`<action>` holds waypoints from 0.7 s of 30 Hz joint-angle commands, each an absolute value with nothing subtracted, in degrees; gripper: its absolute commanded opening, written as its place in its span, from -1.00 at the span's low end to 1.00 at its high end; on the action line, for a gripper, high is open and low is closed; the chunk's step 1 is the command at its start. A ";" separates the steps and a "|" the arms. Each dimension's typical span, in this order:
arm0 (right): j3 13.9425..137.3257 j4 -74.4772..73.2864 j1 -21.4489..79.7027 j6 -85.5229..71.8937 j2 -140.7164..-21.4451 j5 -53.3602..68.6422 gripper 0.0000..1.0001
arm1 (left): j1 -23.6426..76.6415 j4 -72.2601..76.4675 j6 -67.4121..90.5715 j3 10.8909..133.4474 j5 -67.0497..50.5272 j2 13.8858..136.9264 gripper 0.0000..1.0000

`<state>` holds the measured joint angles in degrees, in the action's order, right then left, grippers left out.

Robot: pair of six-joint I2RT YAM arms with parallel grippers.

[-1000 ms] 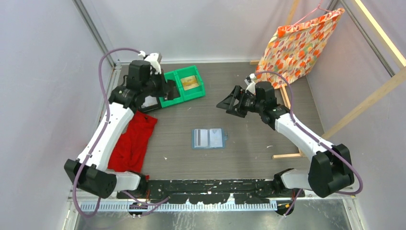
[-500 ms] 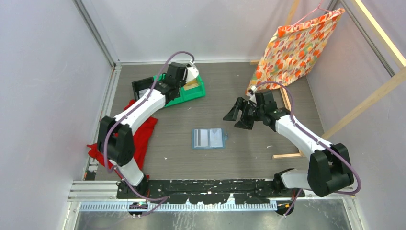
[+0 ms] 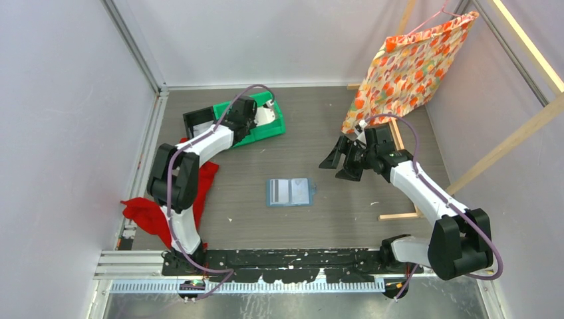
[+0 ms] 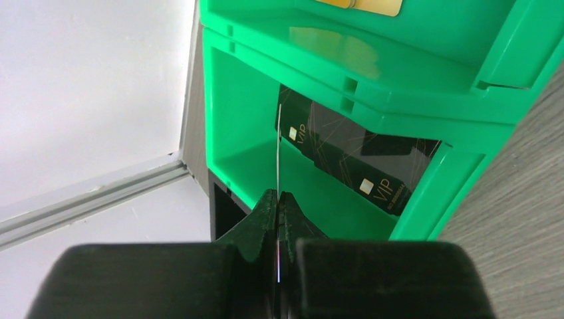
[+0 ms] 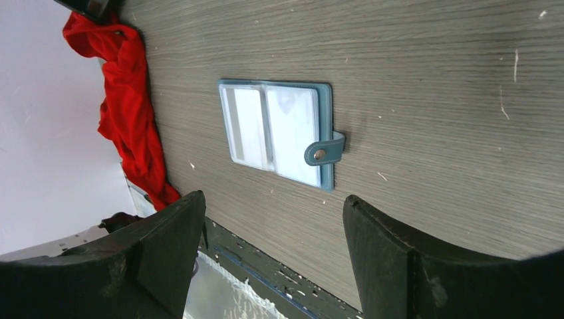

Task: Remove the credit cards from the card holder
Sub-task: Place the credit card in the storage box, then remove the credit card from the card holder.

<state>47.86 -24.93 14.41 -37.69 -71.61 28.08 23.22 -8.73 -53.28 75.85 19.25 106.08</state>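
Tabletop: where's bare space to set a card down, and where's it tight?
Free: bare wood between the card holder and the green bins, and around the holder. Crowded: left side, with the bins, left gripper and red cloth.

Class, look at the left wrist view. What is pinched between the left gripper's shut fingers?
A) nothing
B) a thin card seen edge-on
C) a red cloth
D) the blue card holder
B: the left gripper is shut on a thin card held edge-on over the green bin.
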 commanded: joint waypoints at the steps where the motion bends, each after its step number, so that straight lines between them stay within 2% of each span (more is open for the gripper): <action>1: 48.73 -26.06 13.64 -36.12 -70.02 28.83 0.60 | 21.79 -4.91 -54.94 78.68 15.61 108.93 -0.99; 11: 48.96 -26.16 12.94 -35.60 -70.79 29.04 0.60 | 21.18 -5.65 -54.63 78.36 15.69 112.94 -0.96; 14: 49.02 -25.65 12.99 -35.60 -71.31 29.68 0.60 | 21.18 -6.83 -54.62 78.44 15.81 112.43 -0.74; 18: 49.04 -25.40 12.92 -35.68 -71.11 29.75 0.60 | 21.18 -8.35 -53.62 79.07 15.65 111.51 -0.30; 21: 48.98 -25.62 12.90 -35.69 -71.13 30.12 0.60 | 21.31 -10.20 -53.13 80.06 16.12 110.90 -0.26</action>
